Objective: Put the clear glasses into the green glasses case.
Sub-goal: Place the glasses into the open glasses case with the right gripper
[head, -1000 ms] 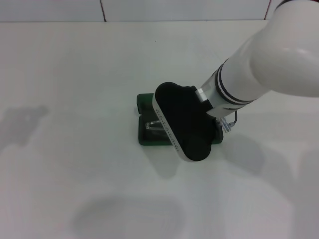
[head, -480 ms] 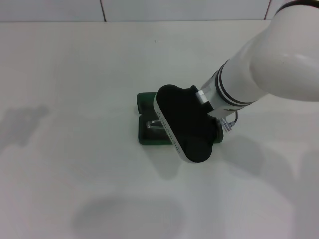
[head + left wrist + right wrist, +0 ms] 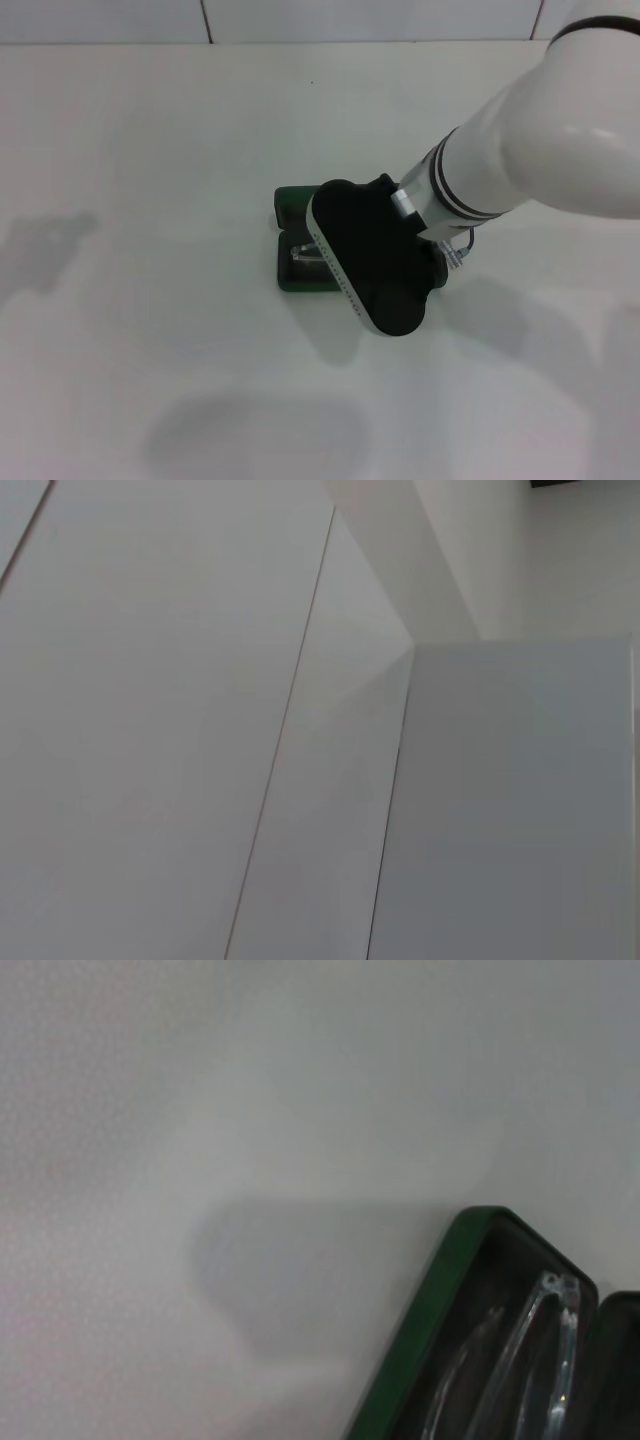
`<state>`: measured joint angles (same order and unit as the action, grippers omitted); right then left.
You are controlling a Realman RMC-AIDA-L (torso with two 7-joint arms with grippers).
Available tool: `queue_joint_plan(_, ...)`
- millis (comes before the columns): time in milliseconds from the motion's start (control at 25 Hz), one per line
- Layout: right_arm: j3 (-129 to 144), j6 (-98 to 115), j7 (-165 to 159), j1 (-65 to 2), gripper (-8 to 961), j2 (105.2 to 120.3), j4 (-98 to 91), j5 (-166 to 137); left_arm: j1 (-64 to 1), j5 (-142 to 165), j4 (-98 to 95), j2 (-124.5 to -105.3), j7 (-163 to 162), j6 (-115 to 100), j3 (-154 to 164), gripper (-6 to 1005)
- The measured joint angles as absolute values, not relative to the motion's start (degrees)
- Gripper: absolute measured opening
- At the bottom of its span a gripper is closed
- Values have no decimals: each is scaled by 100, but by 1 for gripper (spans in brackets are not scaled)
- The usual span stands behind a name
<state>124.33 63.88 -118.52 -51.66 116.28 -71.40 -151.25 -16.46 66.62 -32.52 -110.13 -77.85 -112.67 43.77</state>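
Over the middle of the white tabletop (image 3: pixel 150 150), R arm reaches in from the robot's right w/ its black-and-white wrist housing directly above the case; right gripper (image 3: pixel 372 262) sits under that housing, so fingers aren't visible in head view, and R wrist view shows none either: can't tell how far apart they are or whether anything is gripped. Below it: dark green flat hinged glasses case w/ rounded corners (image 3: pixel 292 205), lying open on the table, only its L-side edge and a bit of the dark interior showing past the housing. Clear colourless plastic glasses (image 3: pixel 545 1320) lie inside the case's dark tray, thin transparent arm running along the inner wall just beside the green rim; a small glint of same shows in head view at the tray's exposed end. Judgement: glasses look seated in the tray, prob. lengthwise because that's the only way they fit, being about as wide as the case. Gripper straight above makes sense for a top-down drop or release. Lid not yet shut; whether frames are fully settled is hidden by the housing. L gripper not seen in any view; L wrist cam shows only pale flat panels, so L arm appears parked away from the work.
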Motion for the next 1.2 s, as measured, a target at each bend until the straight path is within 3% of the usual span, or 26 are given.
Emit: queue_joint_plan(1200,12658,6138,-11812,-5011,119,11627,-7330,-15263,-1616,6662,-3243,-11025,-7781,-11292,4377,48)
